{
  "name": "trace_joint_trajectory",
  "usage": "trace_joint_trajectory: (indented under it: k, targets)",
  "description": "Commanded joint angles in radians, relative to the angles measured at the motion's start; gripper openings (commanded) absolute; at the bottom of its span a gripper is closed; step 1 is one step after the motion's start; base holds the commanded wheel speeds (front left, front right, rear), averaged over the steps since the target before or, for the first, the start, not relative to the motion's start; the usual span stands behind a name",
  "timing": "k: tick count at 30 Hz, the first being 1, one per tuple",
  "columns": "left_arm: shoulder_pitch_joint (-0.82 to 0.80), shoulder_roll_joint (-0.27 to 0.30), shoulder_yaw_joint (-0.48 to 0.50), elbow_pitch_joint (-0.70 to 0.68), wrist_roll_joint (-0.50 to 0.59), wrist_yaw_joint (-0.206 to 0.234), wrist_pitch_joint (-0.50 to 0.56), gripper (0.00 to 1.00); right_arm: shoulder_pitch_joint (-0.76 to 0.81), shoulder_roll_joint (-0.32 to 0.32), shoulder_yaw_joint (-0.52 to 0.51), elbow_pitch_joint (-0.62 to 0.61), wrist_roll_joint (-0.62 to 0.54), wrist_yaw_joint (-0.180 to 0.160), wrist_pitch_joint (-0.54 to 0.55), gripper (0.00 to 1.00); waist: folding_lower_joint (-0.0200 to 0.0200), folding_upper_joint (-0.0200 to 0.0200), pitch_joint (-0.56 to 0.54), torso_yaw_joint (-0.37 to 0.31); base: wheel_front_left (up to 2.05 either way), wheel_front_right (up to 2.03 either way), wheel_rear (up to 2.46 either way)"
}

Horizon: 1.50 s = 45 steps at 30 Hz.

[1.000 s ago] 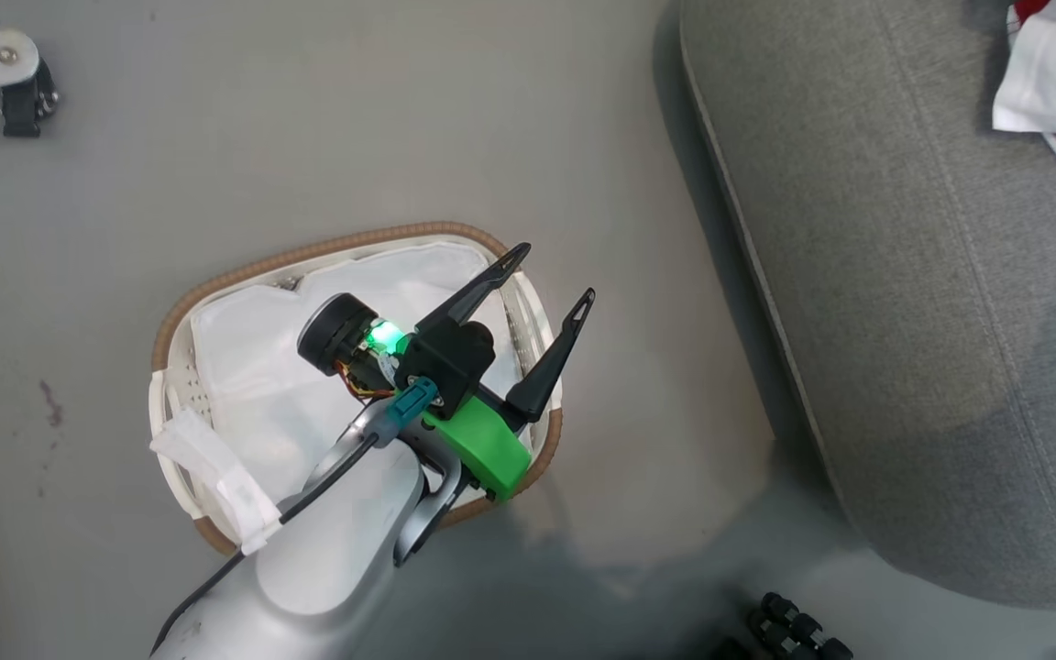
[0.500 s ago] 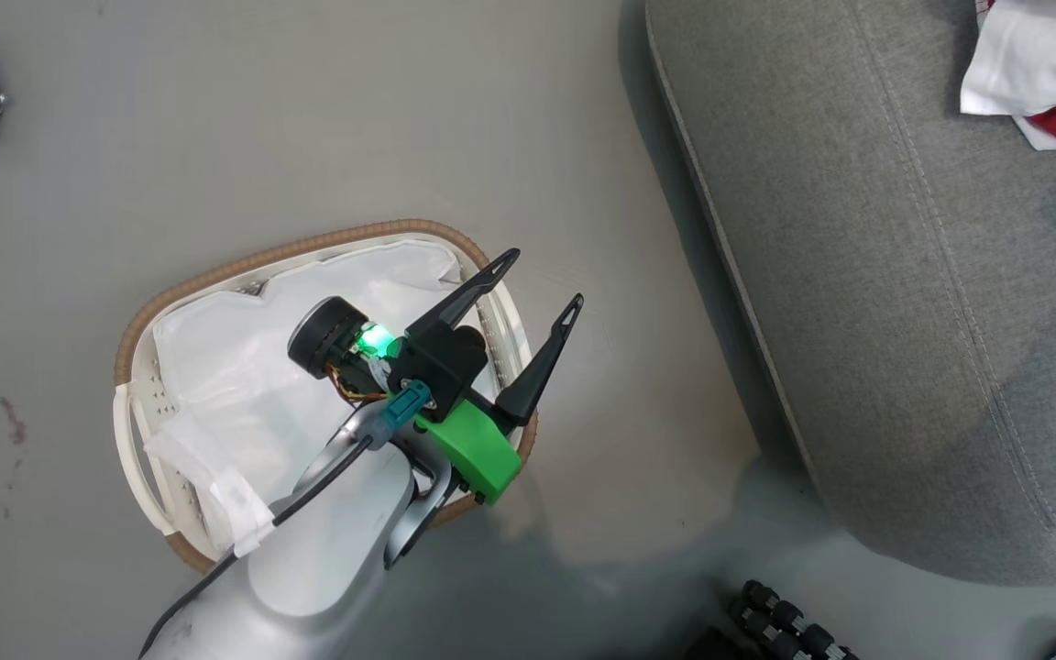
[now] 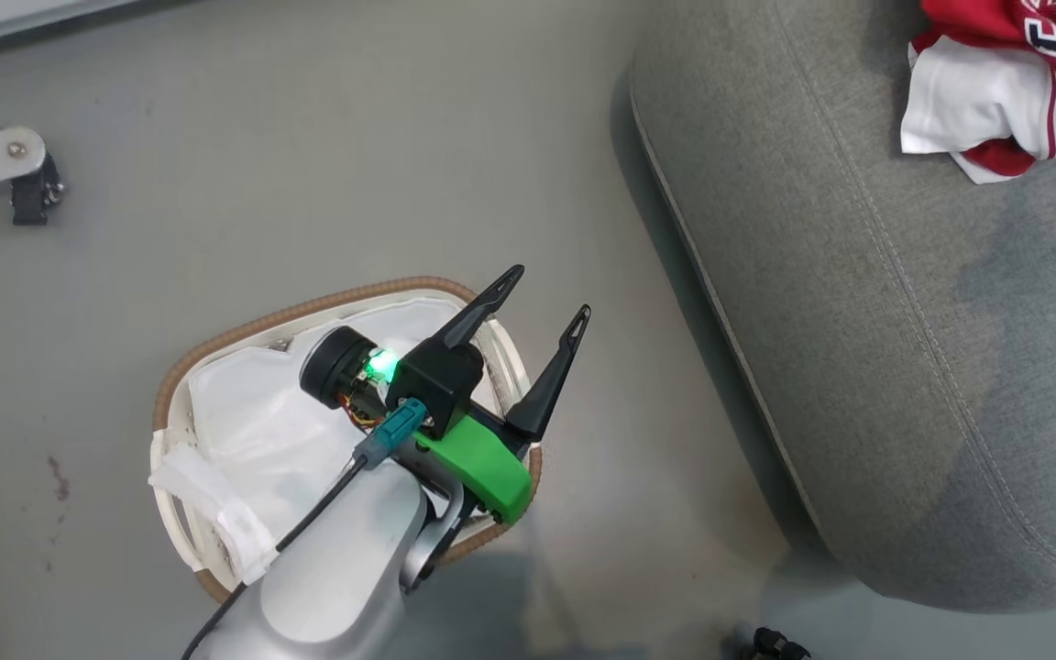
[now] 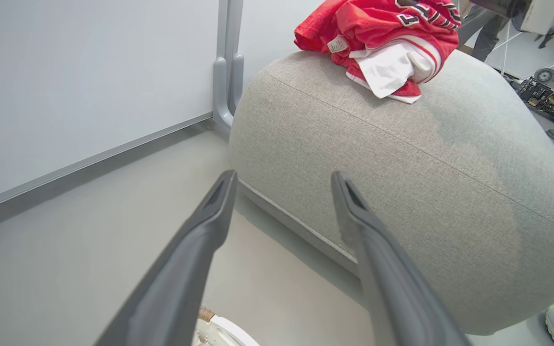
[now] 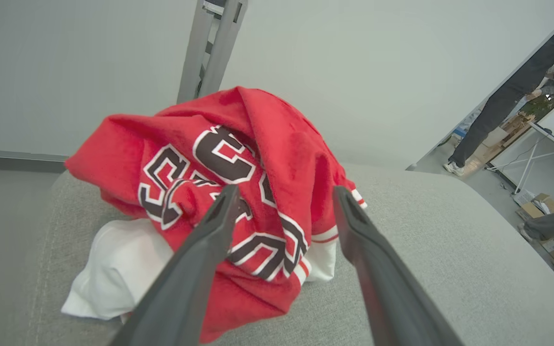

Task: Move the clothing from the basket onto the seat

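Far left on the grey floor stands a metal leg with a small black castor [image 3: 13,179]. Next along sits the small oval white plastic basket with its brown woven rim [image 3: 244,321], a crumpled white fabric liner [image 3: 253,431] showing inside it. The left gripper [image 3: 548,293], on its pale arm with a green block at the wrist, hangs above the basket's right-hand rim. Its two long dark fingers are spread wide with nothing between them, the tips pointing towards the sofa.

Right of the basket, across a strip of bare floor, is the large grey fabric seat cushion with rounded edges and stitched seams [image 3: 858,348]. The red clothing with white trim and black-and-white lettering [image 3: 986,101] lies heaped on top of the seat, near its far edge. The right gripper [image 5: 284,192] is just in front of that heap, fingers well apart and clamping nothing, the cloth lying beyond the gap. Further right, a person's dark-trousered legs [image 5: 498,110] stand in the background.
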Motion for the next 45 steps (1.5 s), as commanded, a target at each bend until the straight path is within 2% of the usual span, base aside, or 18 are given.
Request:
trace_joint_trajectory:
  k: [1, 8, 12, 19, 30, 35, 41, 45]
  targets:
    - [0.024, -0.008, 0.010, -0.005, -0.006, -0.003, 0.001, 1.00, 0.013, -0.008, 0.016, -0.010, 0.003, -0.001, -0.002, 1.00, 0.0000, -0.0001, -0.074, 0.033, 0.00, 0.00, 0.00]
    - [0.079, -0.037, 0.057, -0.003, -0.004, -0.003, 0.001, 1.00, -0.007, 0.003, 0.089, -0.027, 0.025, -0.001, -0.002, 1.00, 0.0000, -0.0001, -0.187, 0.106, 0.00, 0.00, 0.00]
    - [0.120, -0.043, 0.103, -0.004, -0.004, -0.003, 0.001, 1.00, 0.019, 0.036, 0.117, -0.015, 0.042, -0.001, -0.002, 1.00, 0.0000, -0.0001, -0.241, 0.152, 0.00, 0.00, 0.00]
    - [0.210, -0.054, 0.250, -0.017, 0.007, 0.008, 0.001, 1.00, 0.084, 0.124, 0.149, -0.031, 0.074, -0.001, -0.002, 1.00, 0.0000, -0.0001, -0.304, 0.217, 0.00, 0.00, 0.00]
    - [0.382, -0.065, 0.516, -0.041, 0.012, 0.039, 0.001, 1.00, 0.267, 0.322, 0.135, -0.141, 0.086, -0.001, -0.002, 1.00, 0.0000, -0.0001, -0.380, 0.250, 0.00, 0.00, 0.00]
    - [0.441, -0.068, 0.573, -0.051, 0.034, 0.034, 0.001, 1.00, 0.376, 0.356, 0.126, -0.201, 0.112, -0.001, -0.002, 1.00, 0.0000, -0.0001, -0.405, 0.254, 0.00, 0.00, 0.00]
    - [0.506, -0.072, 0.620, -0.062, 0.036, 0.031, 0.001, 1.00, 0.498, 0.357, 0.176, -0.247, 0.209, -0.001, -0.002, 1.00, 0.0000, -0.0001, -0.423, 0.252, 0.00, 0.00, 0.00]
    - [0.541, -0.074, 0.645, -0.073, 0.033, 0.031, 0.001, 1.00, 0.559, 0.359, 0.187, -0.270, 0.204, -0.001, -0.002, 1.00, 0.0000, -0.0001, -0.433, 0.250, 0.00, 0.00, 0.00]
